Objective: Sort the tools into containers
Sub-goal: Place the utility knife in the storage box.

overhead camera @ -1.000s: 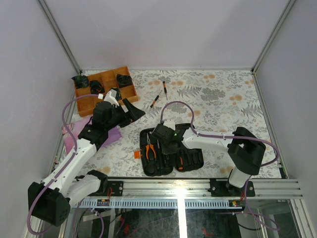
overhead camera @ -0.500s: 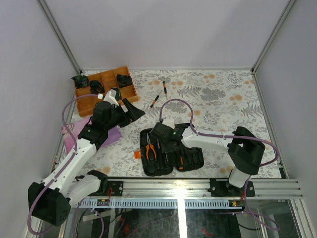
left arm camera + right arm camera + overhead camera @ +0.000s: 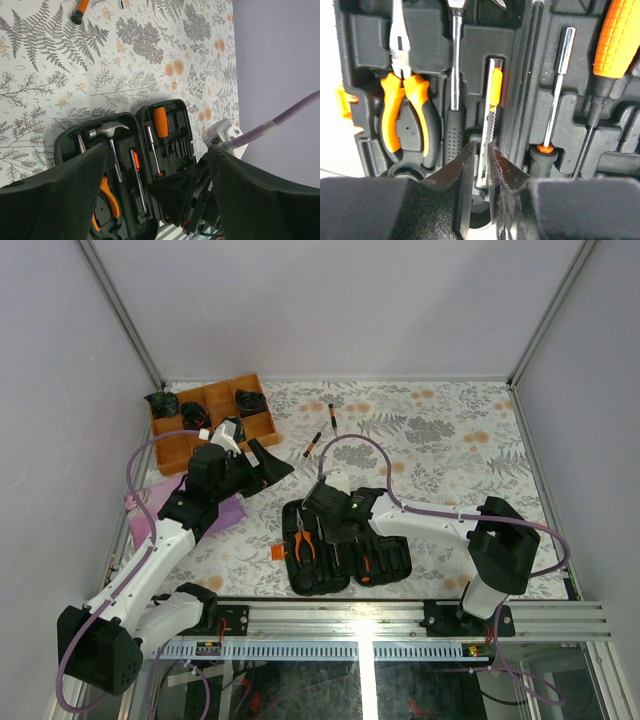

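The open black case (image 3: pixel 61 146) lies on the leaf-patterned cloth (image 3: pixel 50 90). Inside it are a hammer (image 3: pixel 107 129), orange-handled pliers (image 3: pixel 108 193) and a big orange screwdriver (image 3: pixel 160 121). One small orange driver (image 3: pixel 80 10) lies well apart from it, at the top edge. The left gripper (image 3: pixel 157 150) has its jaws spread wide and holds nothing.

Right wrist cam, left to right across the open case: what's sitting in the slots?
Orange tab → orange-handled pliers → hammer → thin steel tool with orange slider → steel-shafted driver → big orange-handled screwdriver.

you've got one open tool case (image 3: pixel 322 578) holding one pliers (image 3: pixel 303 538), one hammer (image 3: pixel 107 131), one orange-handled screwdriver (image 3: pixel 160 121); two thin drivers (image 3: pixel 313 444) loose on the table (image 3: pixel 450 440); one wooden tray (image 3: pixel 222 395).
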